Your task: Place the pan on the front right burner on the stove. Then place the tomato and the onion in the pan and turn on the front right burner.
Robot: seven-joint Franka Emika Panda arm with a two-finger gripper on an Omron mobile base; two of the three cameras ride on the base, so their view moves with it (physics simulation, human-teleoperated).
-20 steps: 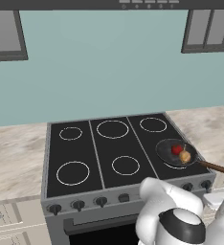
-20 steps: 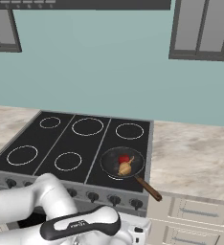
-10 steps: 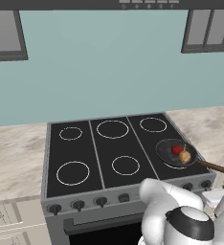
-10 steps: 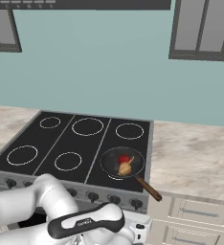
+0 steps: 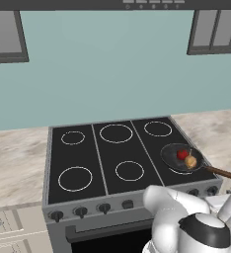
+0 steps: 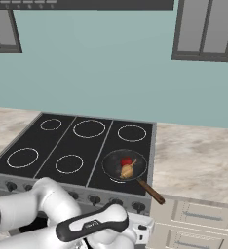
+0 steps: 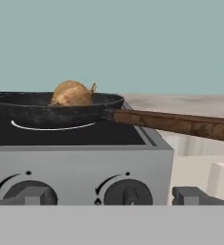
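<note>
On the stove's (image 5: 102, 163) front right burner (image 5: 182, 168) we've got the pan (image 5: 179, 157) holding tomato (image 5: 182, 154) and onion (image 7: 72, 93); only the knob (image 7: 127, 194) left, fingers (image 7: 196, 195) spread wide and empty.

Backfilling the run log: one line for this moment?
pan: on front right burner | tomato, onion: in pan | gripper: open, empty, level with stove knobs | burner: knob not yet turned

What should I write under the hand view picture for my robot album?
Open gripper faces the stove knobs; the onion sits in the pan above.
</note>
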